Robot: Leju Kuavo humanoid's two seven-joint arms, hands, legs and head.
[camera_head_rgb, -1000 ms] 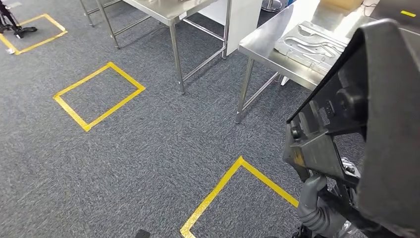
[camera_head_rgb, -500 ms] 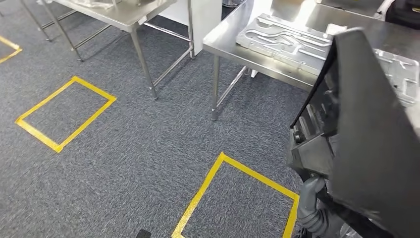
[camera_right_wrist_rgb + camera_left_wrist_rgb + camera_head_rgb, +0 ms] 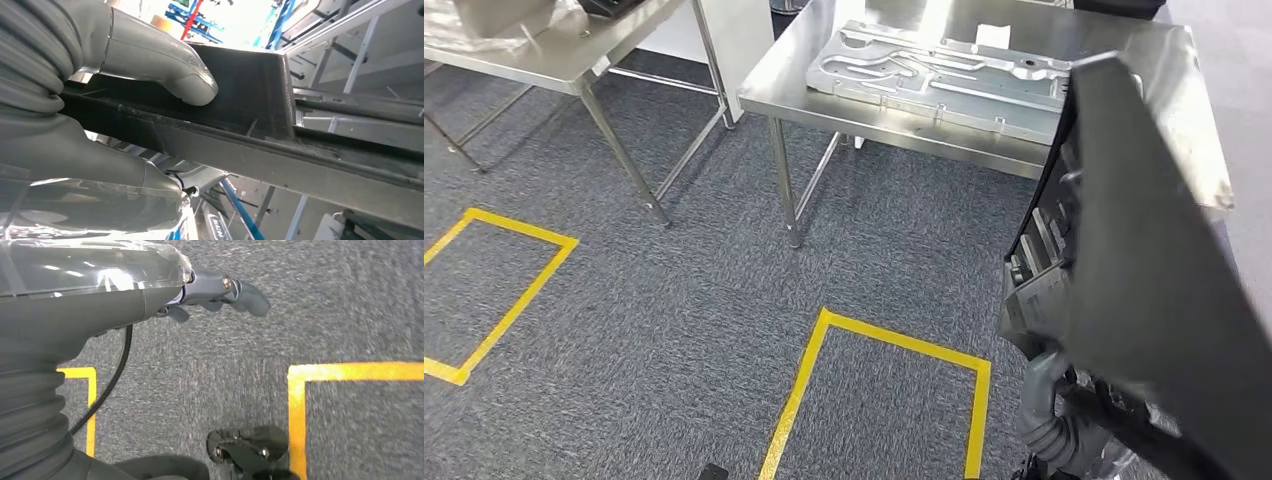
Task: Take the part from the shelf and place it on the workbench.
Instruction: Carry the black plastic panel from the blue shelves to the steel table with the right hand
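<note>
Head view: the big black part (image 3: 1154, 290) fills the 3 o'clock side of the picture, standing tilted on edge, and the right robot hand (image 3: 1049, 395) grips it from below at about 5 o'clock. Right wrist view confirms it, with the thick grey thumb (image 3: 165, 67) pressed flat on the part's dark wall and the rest of the robot hand clamped under its rim. Up at 12 o'clock stands the steel bench (image 3: 904, 90), carrying a flat grey metal plate (image 3: 944, 70) with winding channels cut into it; the part's upper edge overlaps the bench's right end in the picture, not resting on it. A second bench (image 3: 554, 50) sits at 10 o'clock. Yellow tape rectangles (image 3: 879, 400) mark the grey carpet (image 3: 684, 300). Left wrist view: the left robot hand (image 3: 215, 292) hangs over the carpet, fingers open, holding nothing. Some writing is partly legible at the bottom of the right wrist view.
</note>
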